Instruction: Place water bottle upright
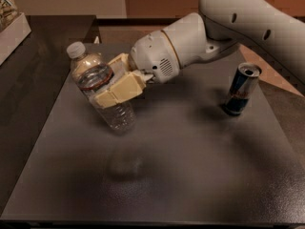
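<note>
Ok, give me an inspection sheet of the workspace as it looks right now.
Surface: dark grey table, slightly glossy.
Job's things: bottle, capped, tilted with cap up-left, base apparently just off the table.
Clutter: can, upright, at right, apart from the bottle.
Grippers: pincer at left-centre, shut around the bottle's middle.
Cables: nothing seen.
Surroundings: darker counter at left; white box in the far left corner.
</note>
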`<state>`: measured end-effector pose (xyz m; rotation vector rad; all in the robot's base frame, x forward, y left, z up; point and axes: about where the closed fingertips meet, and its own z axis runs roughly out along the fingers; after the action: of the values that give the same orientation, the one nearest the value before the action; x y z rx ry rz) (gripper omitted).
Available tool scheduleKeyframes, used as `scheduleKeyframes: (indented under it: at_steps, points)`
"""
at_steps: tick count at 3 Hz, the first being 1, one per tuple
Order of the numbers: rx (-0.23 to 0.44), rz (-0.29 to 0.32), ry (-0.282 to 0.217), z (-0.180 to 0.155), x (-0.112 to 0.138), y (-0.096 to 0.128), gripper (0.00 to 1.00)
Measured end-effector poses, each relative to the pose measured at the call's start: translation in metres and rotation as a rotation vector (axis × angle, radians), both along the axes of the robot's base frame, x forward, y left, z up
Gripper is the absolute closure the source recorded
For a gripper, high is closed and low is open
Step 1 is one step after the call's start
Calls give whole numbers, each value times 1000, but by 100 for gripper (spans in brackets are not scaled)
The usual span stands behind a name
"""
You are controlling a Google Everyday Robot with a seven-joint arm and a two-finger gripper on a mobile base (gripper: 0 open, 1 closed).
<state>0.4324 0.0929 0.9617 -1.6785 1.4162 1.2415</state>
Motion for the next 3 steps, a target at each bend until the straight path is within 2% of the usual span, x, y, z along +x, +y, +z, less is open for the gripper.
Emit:
scheduleKeyframes:
  at_steps: [2,3]
  points:
    - [119,74,11,-1,-17,9,100]
    - [161,138,21,-4,-26,16,100]
